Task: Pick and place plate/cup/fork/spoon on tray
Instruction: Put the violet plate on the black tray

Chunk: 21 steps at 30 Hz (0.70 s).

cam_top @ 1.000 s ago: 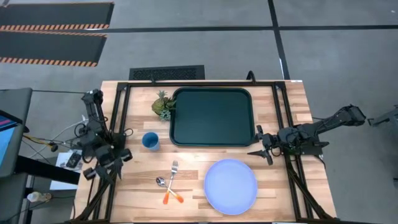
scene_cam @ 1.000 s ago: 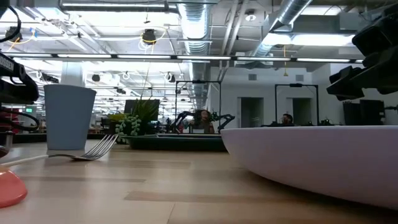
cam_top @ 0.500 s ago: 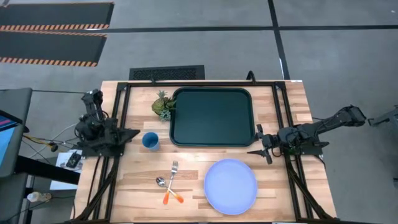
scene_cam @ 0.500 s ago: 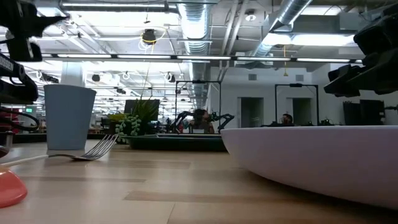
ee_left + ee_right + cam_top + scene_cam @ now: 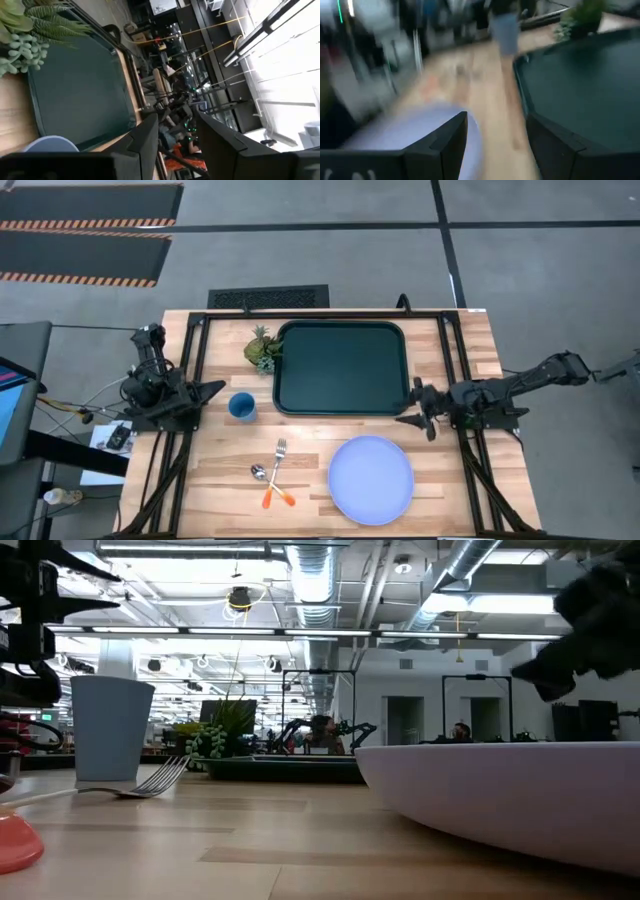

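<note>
Right hand (image 5: 417,413) open beside tray (image 5: 341,367).

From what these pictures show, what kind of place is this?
Probably a robotics lab in an open industrial hall. A wooden table on a dark frame stands on bare concrete with striped floor mats; exposed ceiling ducts and more robot arms show behind.

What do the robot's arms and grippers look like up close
Both arms are dark, near-black jointed links. The left gripper and right gripper each end in two slim pointed fingers. In the wrist views the fingers are flat, angular black blades with bevelled edges, with small white markings at the base of the right gripper's left finger. Loose cables trail off the table edge by the left arm's base.
</note>
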Tool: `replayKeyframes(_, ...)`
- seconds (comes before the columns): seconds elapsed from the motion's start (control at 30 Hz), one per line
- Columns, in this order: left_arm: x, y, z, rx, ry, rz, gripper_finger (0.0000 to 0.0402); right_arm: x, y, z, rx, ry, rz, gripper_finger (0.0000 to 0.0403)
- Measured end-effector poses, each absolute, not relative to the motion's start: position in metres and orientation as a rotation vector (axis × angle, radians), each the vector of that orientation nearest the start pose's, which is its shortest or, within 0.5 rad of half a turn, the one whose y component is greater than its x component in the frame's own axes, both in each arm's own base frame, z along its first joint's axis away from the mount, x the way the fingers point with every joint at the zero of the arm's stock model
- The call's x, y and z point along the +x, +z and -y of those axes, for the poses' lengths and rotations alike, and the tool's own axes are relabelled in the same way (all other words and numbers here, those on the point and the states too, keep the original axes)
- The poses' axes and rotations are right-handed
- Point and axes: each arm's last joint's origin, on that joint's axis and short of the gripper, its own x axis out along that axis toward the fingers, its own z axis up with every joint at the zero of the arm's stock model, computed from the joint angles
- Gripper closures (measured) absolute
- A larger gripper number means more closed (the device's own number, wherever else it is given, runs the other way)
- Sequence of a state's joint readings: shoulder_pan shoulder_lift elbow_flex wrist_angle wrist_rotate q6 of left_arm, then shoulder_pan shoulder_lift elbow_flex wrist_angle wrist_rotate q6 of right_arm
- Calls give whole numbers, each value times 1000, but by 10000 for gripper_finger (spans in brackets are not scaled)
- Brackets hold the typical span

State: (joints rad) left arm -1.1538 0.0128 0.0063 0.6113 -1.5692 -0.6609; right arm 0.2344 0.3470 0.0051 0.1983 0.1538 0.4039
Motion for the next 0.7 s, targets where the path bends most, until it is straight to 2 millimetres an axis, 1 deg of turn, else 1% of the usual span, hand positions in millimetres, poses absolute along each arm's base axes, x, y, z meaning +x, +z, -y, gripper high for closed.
replayKeyframes(0.07, 50, 204, 40, -1267, 369, 278, 278, 117, 165, -21, 556, 16, -33, 175)
replayKeyframes(0.17, 51, 204, 38, -1316, 389, 309, 278, 116, 183, -15, 771, -20, 170, 175)
replayKeyframes(0.23, 52, 204, 37, -1348, 401, 334, 278, 116, 191, -12, 866, -53, 246, 175)
replayKeyframes(0.3, 53, 205, 36, -1355, 394, 351, 278, 115, 199, -9, 901, -77, 329, 175)
replayKeyframes(0.37, 54, 207, 35, -1336, 388, 363, 278, 114, 206, -6, 894, -87, 383, 175)
replayKeyframes(0.47, 55, 215, 30, -1337, 395, 398, 278, 113, 208, -3, 892, -121, 413, 175)
replayKeyframes(0.57, 56, 222, 26, -1325, 400, 438, 278, 112, 213, 1, 946, -117, 485, 175)
replayKeyframes(0.63, 55, 230, 22, -1305, 415, 463, 278, 109, 221, 4, 986, -99, 554, 175)
replayKeyframes(0.7, 54, 236, 18, -1268, 447, 482, 278, 108, 236, 6, 981, -89, 592, 175)
